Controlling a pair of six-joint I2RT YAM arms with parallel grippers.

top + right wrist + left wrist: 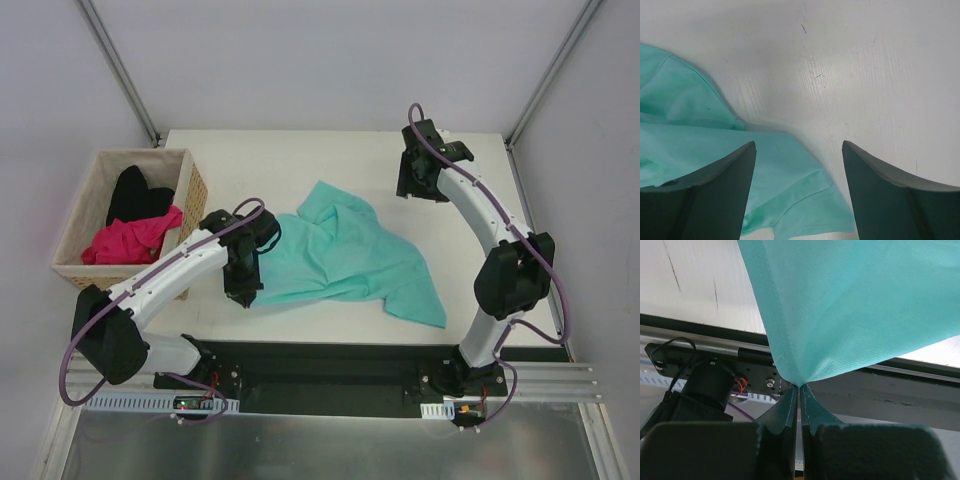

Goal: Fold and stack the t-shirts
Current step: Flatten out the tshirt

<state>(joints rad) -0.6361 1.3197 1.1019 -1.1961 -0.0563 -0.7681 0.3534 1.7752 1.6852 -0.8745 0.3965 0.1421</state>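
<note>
A teal t-shirt (345,250) lies crumpled and spread across the middle of the white table. My left gripper (245,297) is shut on the shirt's near-left edge. In the left wrist view the cloth (850,305) rises in a taut sheet from the pinched fingertips of that gripper (800,387). My right gripper (418,190) hovers open over the table's far right, apart from the shirt. In its wrist view, a sleeve of the teal shirt (685,150) lies below and to the left of the gripper (799,145). A magenta pink t-shirt (135,240) and a black t-shirt (135,192) lie in the basket.
The woven wicker basket (140,153) stands at the table's left edge, right beside my left arm. A black mounting rail (330,375) runs along the near edge. Slanted frame posts (120,70) rise at the back corners.
</note>
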